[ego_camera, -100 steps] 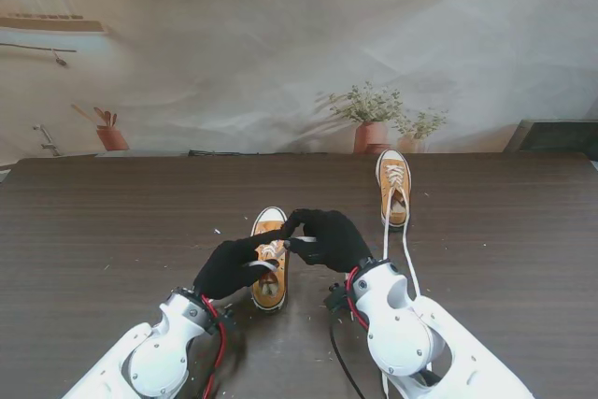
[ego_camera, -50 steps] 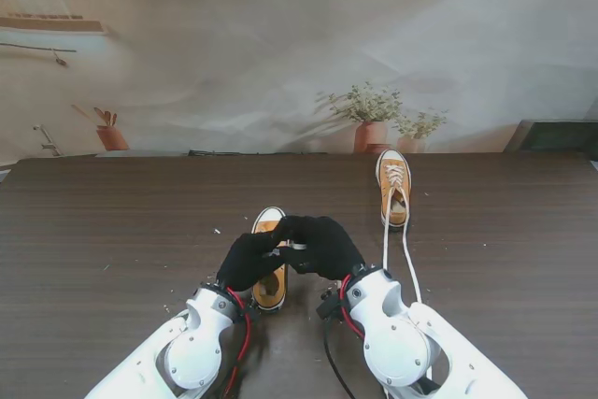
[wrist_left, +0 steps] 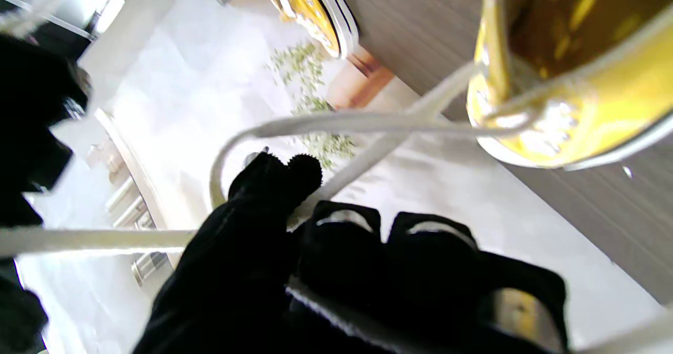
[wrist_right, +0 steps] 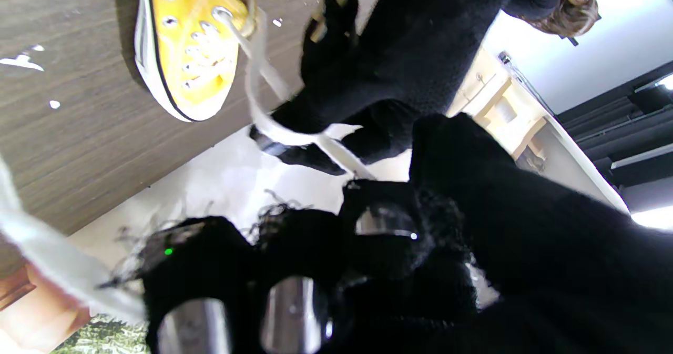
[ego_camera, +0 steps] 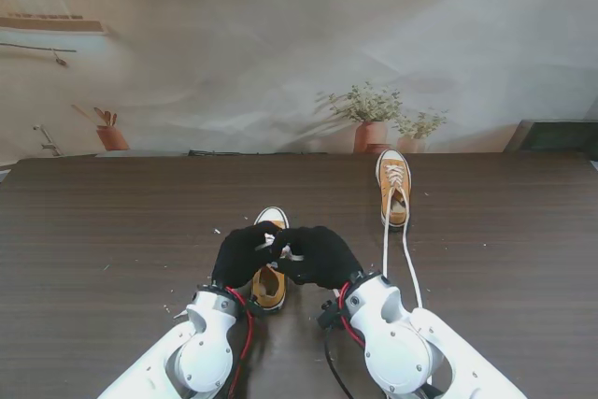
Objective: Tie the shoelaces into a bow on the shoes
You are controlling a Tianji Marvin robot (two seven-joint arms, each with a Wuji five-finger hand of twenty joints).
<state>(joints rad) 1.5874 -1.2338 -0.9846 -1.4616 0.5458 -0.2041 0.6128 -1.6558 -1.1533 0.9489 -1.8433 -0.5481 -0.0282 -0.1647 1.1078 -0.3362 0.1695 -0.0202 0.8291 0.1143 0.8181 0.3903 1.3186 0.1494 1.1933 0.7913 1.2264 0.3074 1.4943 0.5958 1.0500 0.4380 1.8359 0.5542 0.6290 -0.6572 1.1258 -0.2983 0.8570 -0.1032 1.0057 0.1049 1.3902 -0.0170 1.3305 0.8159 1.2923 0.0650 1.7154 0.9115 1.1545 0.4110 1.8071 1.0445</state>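
A yellow sneaker (ego_camera: 271, 279) lies near me at the table's middle, mostly covered by both black-gloved hands. My left hand (ego_camera: 241, 251) and right hand (ego_camera: 318, 254) meet over it, fingers curled on its white lace (ego_camera: 280, 250). In the left wrist view the lace (wrist_left: 336, 128) loops from the shoe (wrist_left: 578, 96) round my fingers (wrist_left: 273, 185). The right wrist view shows the lace (wrist_right: 273, 128) wrapped on the left hand (wrist_right: 389, 64) beside the shoe (wrist_right: 184, 54). A second yellow sneaker (ego_camera: 393, 188) stands farther off to the right, its laces (ego_camera: 405, 254) trailing toward me.
Potted plants (ego_camera: 372, 121) stand at the table's far edge behind the second sneaker. A small pot (ego_camera: 111, 136) sits far left. A black cable (ego_camera: 338, 366) runs near my right arm. Small white flecks dot the dark wood table (ego_camera: 112, 231).
The right hand has drawn nearer to me over the near sneaker and the left has moved slightly away. The left arm has swung in toward the middle.
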